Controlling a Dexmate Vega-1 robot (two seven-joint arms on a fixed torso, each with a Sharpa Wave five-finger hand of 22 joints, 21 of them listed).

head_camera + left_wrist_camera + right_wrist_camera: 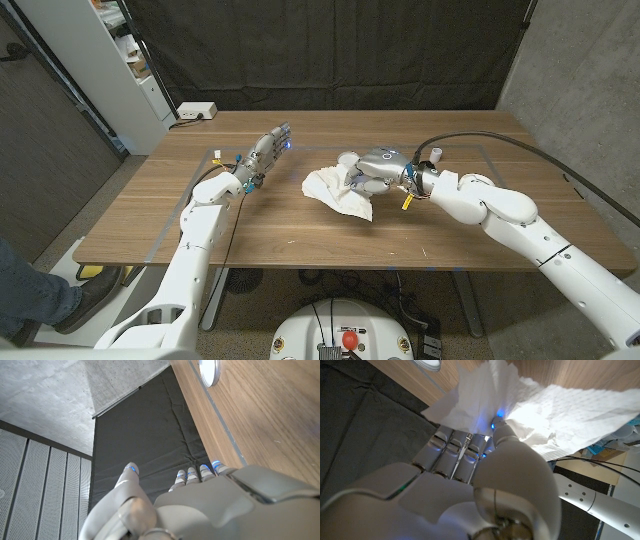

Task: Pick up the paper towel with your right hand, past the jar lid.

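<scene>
At frame centre in the head view, the paper towel (338, 191) was pinched by the right hand (375, 168) above the tabletop (300, 240). The grasp looked made; a lift was under way. The left hand (266, 153) was held open, upper left.

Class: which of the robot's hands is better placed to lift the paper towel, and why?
Right. The right hand already has its fingers on the paper towel; the left hand stands apart, holding nothing.
</scene>
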